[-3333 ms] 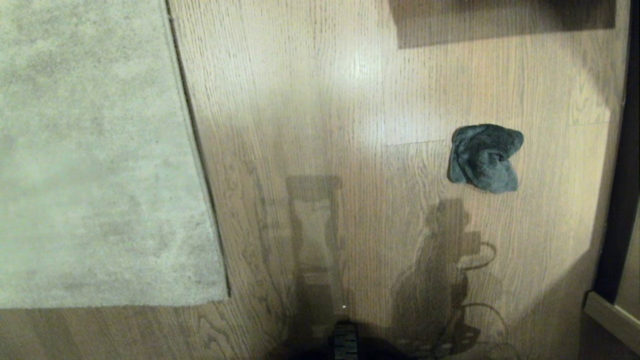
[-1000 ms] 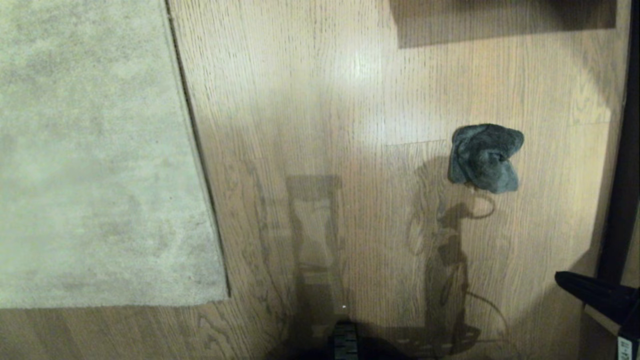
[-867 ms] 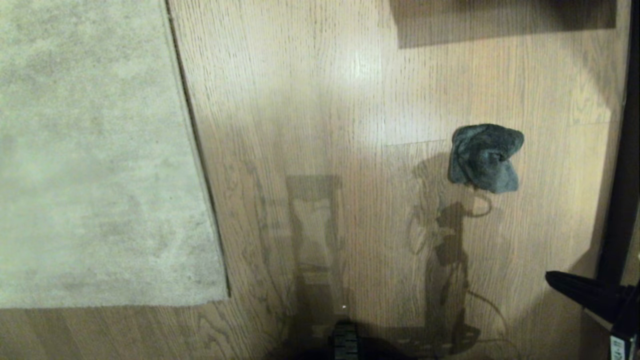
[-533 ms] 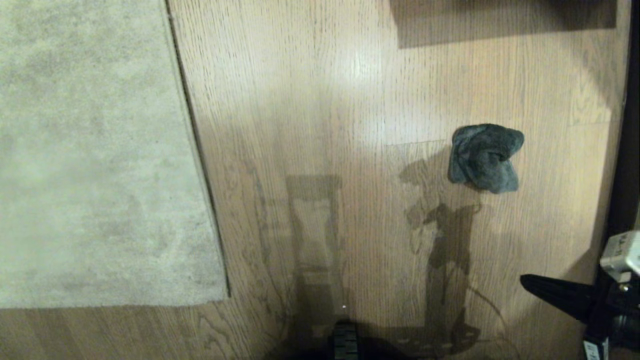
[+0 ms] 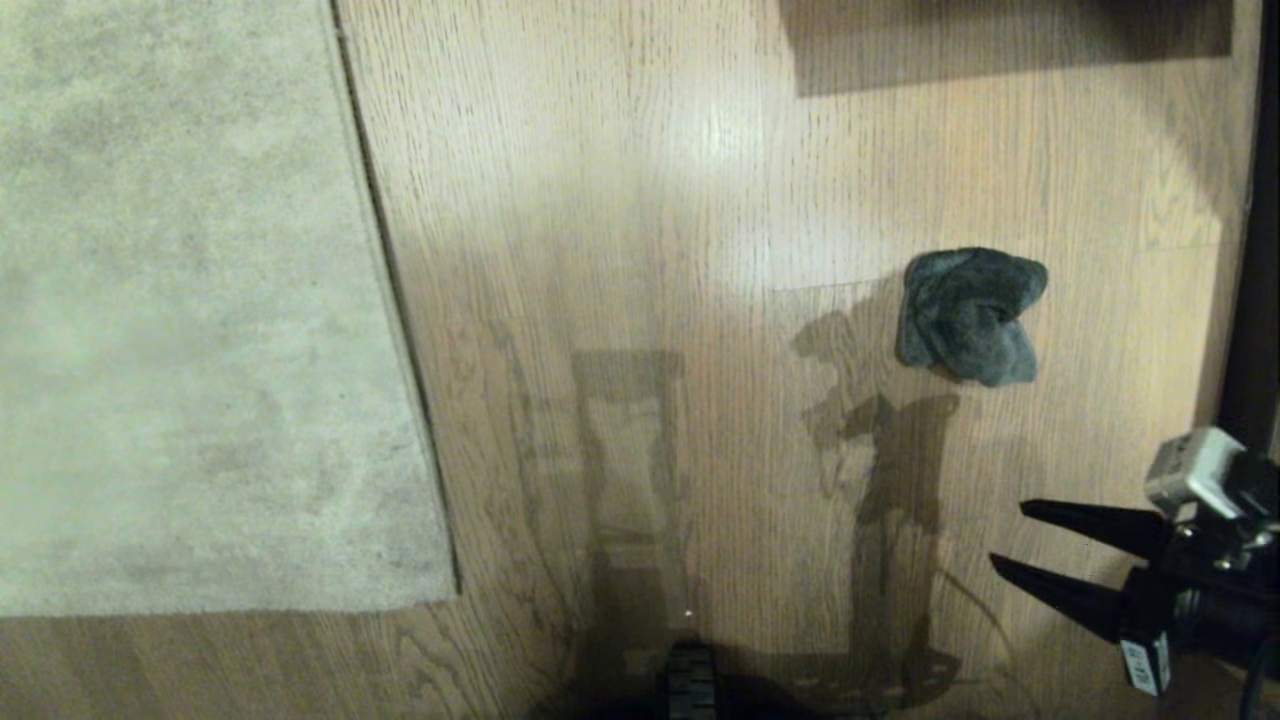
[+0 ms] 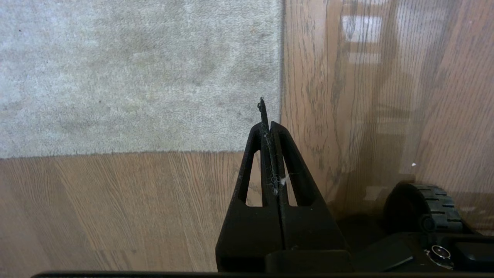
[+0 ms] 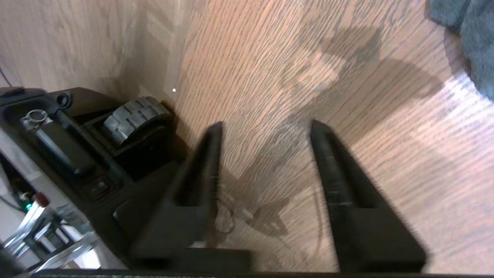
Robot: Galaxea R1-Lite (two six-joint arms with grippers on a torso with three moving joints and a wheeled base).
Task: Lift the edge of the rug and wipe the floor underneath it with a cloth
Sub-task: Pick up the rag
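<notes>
A pale grey-beige rug (image 5: 190, 320) lies flat on the left, its rug edge (image 5: 390, 290) running straight along the wood-grain floor (image 5: 640, 220). A crumpled dark grey-green cloth (image 5: 968, 315) rests on the planks at the right; a corner of the cloth (image 7: 469, 38) shows in the right wrist view. My right gripper (image 5: 1012, 535) comes in from the lower right, open and empty, nearer me than the cloth and apart from it. In the left wrist view my left gripper (image 6: 267, 122) is shut on nothing, parked above the rug's near corner (image 6: 276, 144).
A dark vertical post or frame (image 5: 1255, 300) borders the floor at the far right. A deep shadow (image 5: 1000, 45) crosses the planks at the back. The base's wheel (image 5: 690, 680) shows at the front, the same wheel (image 7: 133, 116) beside the right gripper.
The right arm has come into view from the lower right and moved left and forward toward the cloth. Its fingers, together earlier, now stand apart. Rug and cloth have not moved.
</notes>
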